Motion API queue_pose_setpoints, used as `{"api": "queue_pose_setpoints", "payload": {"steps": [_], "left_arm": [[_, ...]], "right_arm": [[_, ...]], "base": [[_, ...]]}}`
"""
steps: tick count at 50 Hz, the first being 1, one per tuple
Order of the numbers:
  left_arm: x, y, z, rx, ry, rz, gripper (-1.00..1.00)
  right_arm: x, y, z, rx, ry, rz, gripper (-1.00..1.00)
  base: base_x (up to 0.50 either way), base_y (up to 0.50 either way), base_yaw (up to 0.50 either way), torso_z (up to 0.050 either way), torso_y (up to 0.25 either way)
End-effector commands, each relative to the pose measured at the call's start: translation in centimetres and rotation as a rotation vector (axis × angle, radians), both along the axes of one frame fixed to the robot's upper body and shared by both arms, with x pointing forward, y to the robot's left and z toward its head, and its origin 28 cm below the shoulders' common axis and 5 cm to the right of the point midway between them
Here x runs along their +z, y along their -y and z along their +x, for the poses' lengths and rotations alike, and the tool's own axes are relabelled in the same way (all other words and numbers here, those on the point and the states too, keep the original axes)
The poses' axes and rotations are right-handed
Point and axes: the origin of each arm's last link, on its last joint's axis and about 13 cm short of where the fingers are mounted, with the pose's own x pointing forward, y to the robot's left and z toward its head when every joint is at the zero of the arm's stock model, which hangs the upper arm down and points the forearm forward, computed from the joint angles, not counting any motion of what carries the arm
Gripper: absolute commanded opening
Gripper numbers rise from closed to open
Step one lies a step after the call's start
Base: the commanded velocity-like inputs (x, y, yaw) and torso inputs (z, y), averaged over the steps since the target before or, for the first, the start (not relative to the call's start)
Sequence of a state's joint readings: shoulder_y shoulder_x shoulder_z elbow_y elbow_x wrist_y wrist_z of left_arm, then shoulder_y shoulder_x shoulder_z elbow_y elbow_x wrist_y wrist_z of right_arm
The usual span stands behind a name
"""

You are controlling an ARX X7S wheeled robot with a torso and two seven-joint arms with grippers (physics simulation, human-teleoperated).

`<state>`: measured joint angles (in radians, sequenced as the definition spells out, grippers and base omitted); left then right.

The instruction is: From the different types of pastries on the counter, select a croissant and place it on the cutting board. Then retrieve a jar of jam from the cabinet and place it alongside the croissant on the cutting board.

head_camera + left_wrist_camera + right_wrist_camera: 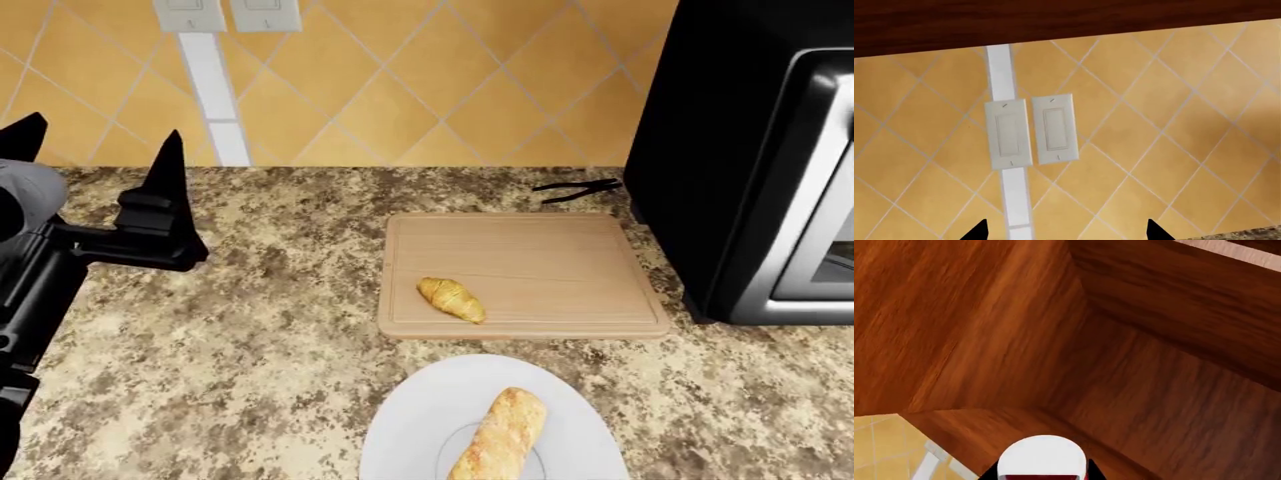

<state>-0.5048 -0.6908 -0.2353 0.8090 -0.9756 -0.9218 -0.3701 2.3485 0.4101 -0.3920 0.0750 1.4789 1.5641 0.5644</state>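
Observation:
The croissant [451, 298] lies on the near left part of the cutting board [561, 260], which rests on the granite counter [240, 350]. My left gripper [100, 130] hovers open and empty above the counter's left side, well to the left of the board; in its wrist view the gripper [1066, 231] faces the tiled wall. In front of the wooden cabinet [1154, 365], my right gripper [1043, 474] is shut on the jar of jam [1043, 457], its white lid and a strip of red showing between the dark fingers. The head view does not show the right gripper.
A white plate [414, 420] at the counter's front edge carries a baguette-like loaf [501, 435]. A black and silver microwave [747, 150] stands right of the board. A small black object [577, 188] lies behind the board. Two wall switches [1031, 130] sit under the dark cabinet underside [1054, 20].

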Motion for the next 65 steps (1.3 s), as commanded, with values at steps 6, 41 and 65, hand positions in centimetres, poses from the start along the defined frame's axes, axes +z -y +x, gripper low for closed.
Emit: {"api": "queue_pose_setpoints", "payload": {"steps": [6,41,65], "left_arm": [[-0.1,0.0,0.1,0.003,-0.003,0.000,1.00],[-0.1,0.0,0.0,0.005,-0.001,-0.001,1.00],[-0.6,0.4,0.1,-0.010,-0.006,-0.006,1.00]], "right_arm": [[-2.0,-0.2,-3.1,0.032,-0.009,-0.008,-1.00],[-11.2,3.1,-2.2,-0.025,-0.286,0.187,-1.00],[-15.9,3.5,2.2,0.041,-0.372,0.258,-1.00]], "base": [[0.00,0.00,0.00,0.000,0.000],[0.00,0.00,0.00,0.000,0.001],[0.00,0.00,0.00,0.000,0.000]]}}
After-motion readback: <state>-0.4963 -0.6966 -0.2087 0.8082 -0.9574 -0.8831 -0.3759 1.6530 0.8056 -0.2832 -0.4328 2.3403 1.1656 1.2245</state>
